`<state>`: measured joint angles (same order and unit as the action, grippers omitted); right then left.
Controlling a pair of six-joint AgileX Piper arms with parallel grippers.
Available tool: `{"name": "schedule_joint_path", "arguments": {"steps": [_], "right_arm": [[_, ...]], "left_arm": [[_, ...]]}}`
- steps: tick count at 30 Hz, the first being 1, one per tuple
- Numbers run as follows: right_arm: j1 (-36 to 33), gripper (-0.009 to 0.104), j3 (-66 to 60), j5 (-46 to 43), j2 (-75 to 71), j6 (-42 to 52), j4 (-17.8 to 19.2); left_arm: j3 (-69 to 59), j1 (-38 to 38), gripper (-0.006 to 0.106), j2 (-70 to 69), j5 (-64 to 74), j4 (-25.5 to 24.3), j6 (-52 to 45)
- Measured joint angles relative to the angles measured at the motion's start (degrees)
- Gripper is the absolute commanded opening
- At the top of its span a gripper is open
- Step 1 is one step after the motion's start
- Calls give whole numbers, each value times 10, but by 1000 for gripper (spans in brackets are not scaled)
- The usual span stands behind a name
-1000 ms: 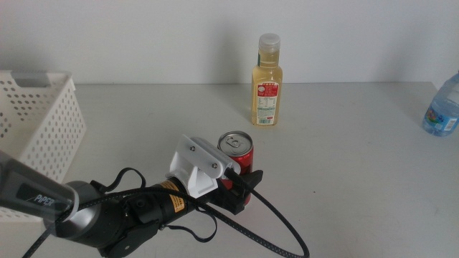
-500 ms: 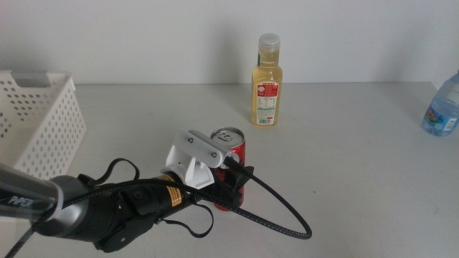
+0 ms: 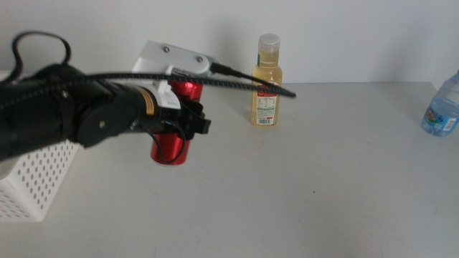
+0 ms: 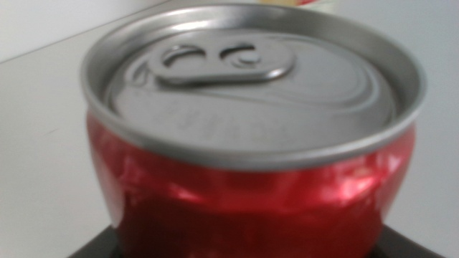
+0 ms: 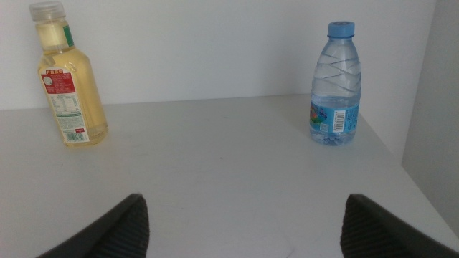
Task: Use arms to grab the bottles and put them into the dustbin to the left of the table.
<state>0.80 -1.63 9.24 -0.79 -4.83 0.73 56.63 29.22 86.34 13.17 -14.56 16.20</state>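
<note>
My left gripper (image 3: 188,123) is clamped on the red can (image 3: 172,136), holding it tilted in the air above the table (image 3: 323,186), just beside the white perforated dustbin (image 3: 36,179) at nine o'clock. My left wrist view is filled by the can's silver lid. The yellow-liquid bottle (image 3: 267,80) stands at twelve o'clock, the blue-capped water bottle (image 3: 442,104) at three o'clock. My right gripper (image 5: 244,222) waits with jaws spread wide, facing both bottles.

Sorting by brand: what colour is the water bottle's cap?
Blue; the water bottle's cap shows best in the right wrist view.
</note>
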Motion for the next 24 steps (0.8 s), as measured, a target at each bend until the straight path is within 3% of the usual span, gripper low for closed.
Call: {"name": "schedule_joint_path", "arguments": {"steps": [7, 10, 24], "right_arm": [[0, 94, 0, 0, 0, 0, 0], [0, 94, 0, 0, 0, 0, 0], [0, 94, 0, 0, 0, 0, 0]], "left_arm": [[199, -128, -2, 19, 319, 181, -224], [265, -193, -2, 32, 412, 231, -290], [435, -426, -2, 110, 588, 213, -353]]}}
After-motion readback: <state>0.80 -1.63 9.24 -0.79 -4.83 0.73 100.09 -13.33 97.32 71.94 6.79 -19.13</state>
